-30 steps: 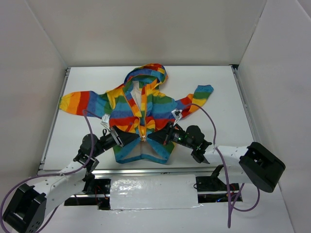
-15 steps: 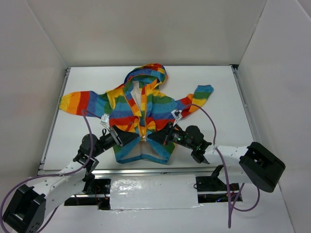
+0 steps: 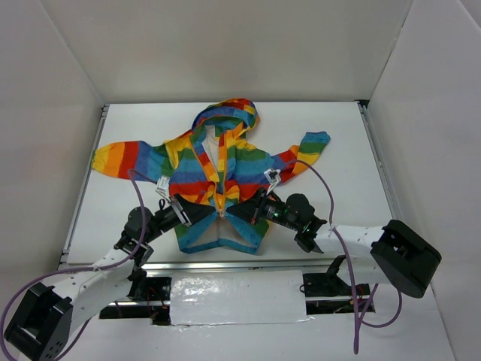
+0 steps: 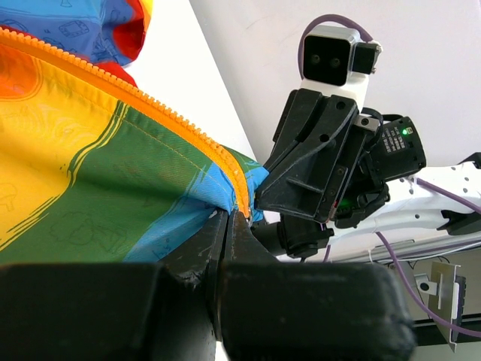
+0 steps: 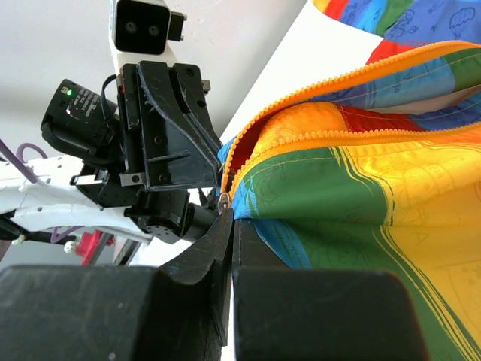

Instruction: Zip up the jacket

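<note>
Jacket [image 3: 242, 162] on table [image 3: 346, 188], hood [image 3: 229, 116] far; left arm [image 3: 150, 226], right arm [image 3: 302, 214] flank zipper [image 3: 219, 192]

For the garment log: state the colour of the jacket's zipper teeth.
Orange. The zipper teeth of the rainbow-striped fabric jacket show best in the right wrist view.

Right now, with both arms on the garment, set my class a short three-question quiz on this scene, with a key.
1. True or false: the jacket is zipped shut all the way up to its hood.
2. Where do the left claw and the right claw meet?
A. at the hood
B. at the lower end of the zipper
C. on a sleeve
3. Fill in: both claws are ___ on the jacket's front edges, not open.

Key: 1 false; 2 B; 3 shut.
</note>
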Available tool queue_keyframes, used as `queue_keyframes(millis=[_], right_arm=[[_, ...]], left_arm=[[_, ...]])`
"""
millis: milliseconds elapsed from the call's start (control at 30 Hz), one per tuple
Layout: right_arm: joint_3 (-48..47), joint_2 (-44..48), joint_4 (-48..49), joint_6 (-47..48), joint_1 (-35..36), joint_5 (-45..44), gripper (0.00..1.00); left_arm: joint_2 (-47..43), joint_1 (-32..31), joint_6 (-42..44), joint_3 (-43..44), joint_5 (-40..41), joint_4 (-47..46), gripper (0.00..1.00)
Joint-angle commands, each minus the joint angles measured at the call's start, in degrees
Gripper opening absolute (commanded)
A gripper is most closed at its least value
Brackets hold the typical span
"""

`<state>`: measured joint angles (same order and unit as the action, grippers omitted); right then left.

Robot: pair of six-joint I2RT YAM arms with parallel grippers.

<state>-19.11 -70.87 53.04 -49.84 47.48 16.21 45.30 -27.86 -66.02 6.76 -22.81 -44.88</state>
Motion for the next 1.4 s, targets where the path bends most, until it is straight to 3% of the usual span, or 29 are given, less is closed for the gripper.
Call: queue_keyframes(millis=[0,1367], right_arm=[[-2.33,0.03,2.07,0.80,0.68,-0.91,0.00],[0.39,0.12,6.03,0.63,1.12,-2.14,0.00]], left_arm=[[-0.91,-0.27,1.16,0.62,0.31,-3.28,0.00],[-1.71,-0.27,0.72,1.32,2.16,-0.99,0.00]])
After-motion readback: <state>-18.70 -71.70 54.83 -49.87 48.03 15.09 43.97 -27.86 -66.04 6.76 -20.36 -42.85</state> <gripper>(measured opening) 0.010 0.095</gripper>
